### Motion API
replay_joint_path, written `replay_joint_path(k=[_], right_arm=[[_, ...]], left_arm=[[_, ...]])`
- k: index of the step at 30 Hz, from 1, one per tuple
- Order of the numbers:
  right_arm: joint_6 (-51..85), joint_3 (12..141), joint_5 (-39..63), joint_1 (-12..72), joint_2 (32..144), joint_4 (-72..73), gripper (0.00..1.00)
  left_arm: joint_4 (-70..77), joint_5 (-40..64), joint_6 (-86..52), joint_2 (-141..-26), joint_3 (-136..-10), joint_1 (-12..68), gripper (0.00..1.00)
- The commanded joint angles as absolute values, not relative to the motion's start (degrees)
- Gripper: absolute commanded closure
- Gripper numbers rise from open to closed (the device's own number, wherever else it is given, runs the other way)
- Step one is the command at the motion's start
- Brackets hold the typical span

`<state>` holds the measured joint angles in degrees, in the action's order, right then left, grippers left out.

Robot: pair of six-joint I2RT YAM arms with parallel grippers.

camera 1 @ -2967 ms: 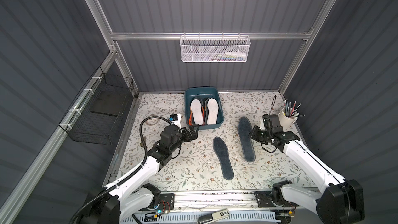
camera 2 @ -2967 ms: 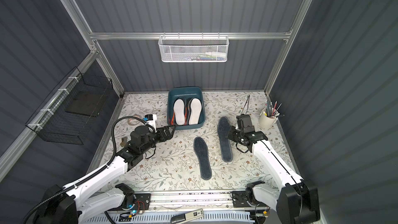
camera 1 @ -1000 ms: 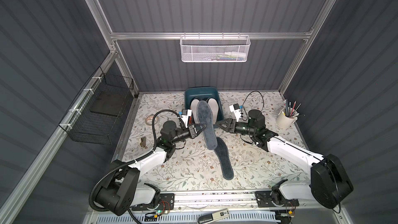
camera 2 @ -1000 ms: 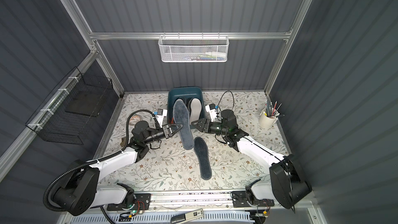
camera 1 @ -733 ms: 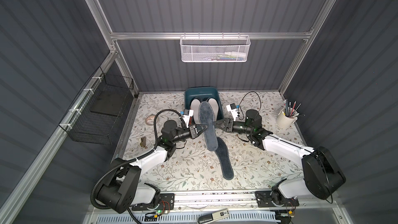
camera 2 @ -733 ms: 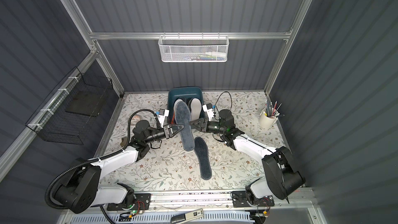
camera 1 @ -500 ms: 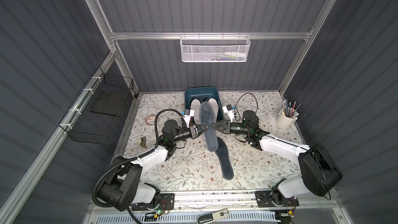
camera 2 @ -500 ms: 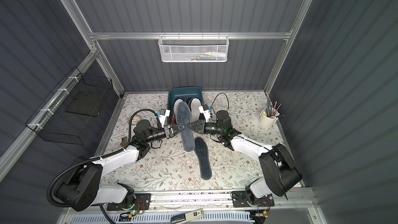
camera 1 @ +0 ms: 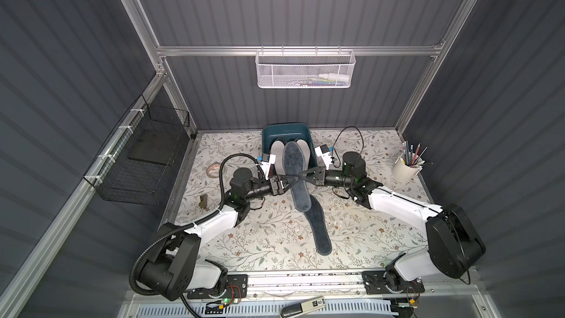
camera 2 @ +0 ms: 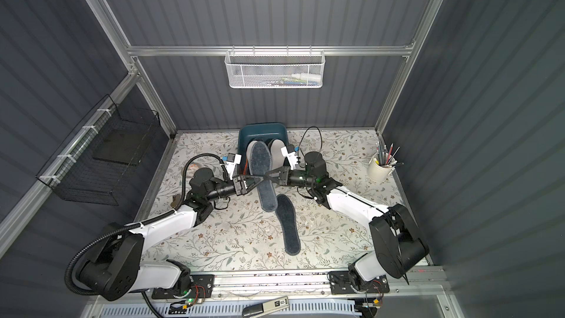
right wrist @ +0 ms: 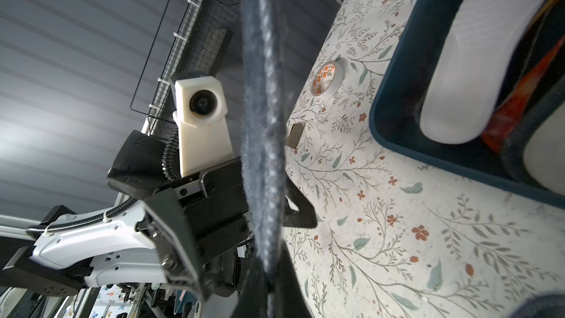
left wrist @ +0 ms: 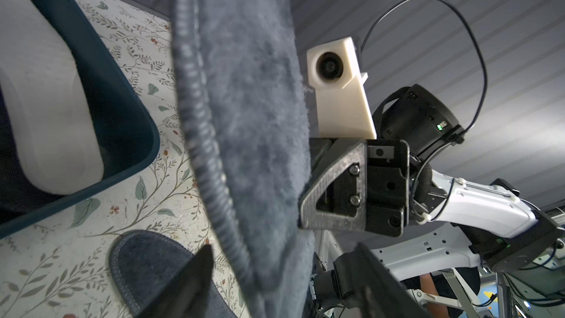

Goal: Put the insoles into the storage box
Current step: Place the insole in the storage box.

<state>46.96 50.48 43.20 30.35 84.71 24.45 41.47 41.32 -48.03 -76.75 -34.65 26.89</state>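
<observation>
Teal storage box (camera 1: 286,127), seemingly grey-blue insole (camera 1: 293,160)

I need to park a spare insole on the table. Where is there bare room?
Bare tabletop lies at the front left, between the left arm and the lying insole, and front right, between that insole and the right arm. Crowded: before the storage box, where left tool and right tool flank the held insole.

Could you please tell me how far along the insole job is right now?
Done: at least two white insoles lie in the dark teal plastic storage box. In hand: the right gripper is shut on a fuzzy grey-blue insole held off the table by the box's near end, while the left gripper stands open around it. Left: lowering that insole in, then a second grey-blue insole lying on the floral table.
</observation>
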Motion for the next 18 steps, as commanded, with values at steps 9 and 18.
replay_joint_path(k=[9,18], right_arm=[[37.48,72.25,36.87,27.4,96.13,5.41,1.0],[40.72,87.88,36.11,27.35,110.47,5.67,1.0]], left_arm=[[4.8,7.52,-36.15,-54.69,-33.43,26.46,0.0],[-11.82,-6.51,-35.28,-45.26,-33.42,26.43,0.0]])
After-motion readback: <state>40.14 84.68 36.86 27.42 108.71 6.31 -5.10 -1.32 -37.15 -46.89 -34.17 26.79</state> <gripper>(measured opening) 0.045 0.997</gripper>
